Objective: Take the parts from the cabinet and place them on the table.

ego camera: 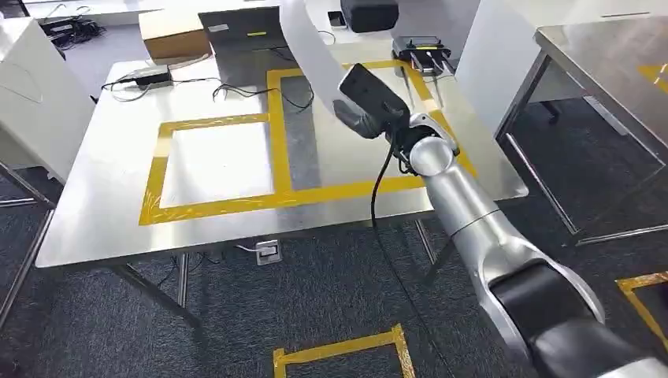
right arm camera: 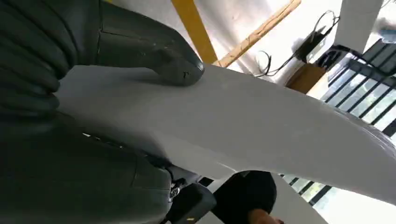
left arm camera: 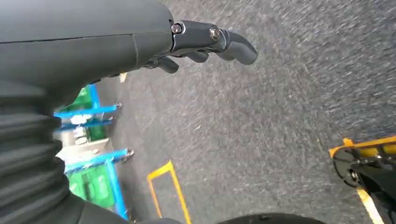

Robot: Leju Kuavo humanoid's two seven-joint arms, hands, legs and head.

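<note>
Left side first: our left hand (left arm camera: 205, 44) hangs beside the body over grey carpet, fingers loosely apart and lightly curled, nothing in it.

On the left of the steel table with yellow tape rectangles (ego camera: 102, 213) we count one black power adapter with its cable (ego camera: 146, 77), and behind it one brown cardboard box (ego camera: 173, 33). One dark laptop-like device (ego camera: 240, 35) sits at the back centre, and one small black unit (ego camera: 423, 53) sits further right, near the table's far right corner.

Centre right: our right hand (ego camera: 370, 102) is held above the right-hand taped rectangle. It grips one long, curved white panel part (ego camera: 303, 39), which rises up and away from the hand toward the far side of the table. In the right wrist view the thick grey thumb (right arm camera: 175, 67) presses on the panel's broad face (right arm camera: 261, 126), with darker fingers beneath it.

Handling, as we judge it: the panel looks thin, smooth and rigid, probably light for its length. A glossy curved face could slip under a pinch, and the long overhang will lever against the wrist. Best hold is across the width near one end, as now, with thumb opposing fingers. It should be laid down gently, long side flat.

Parts in view: one. A second steel table (ego camera: 606, 55) stands far right.
</note>
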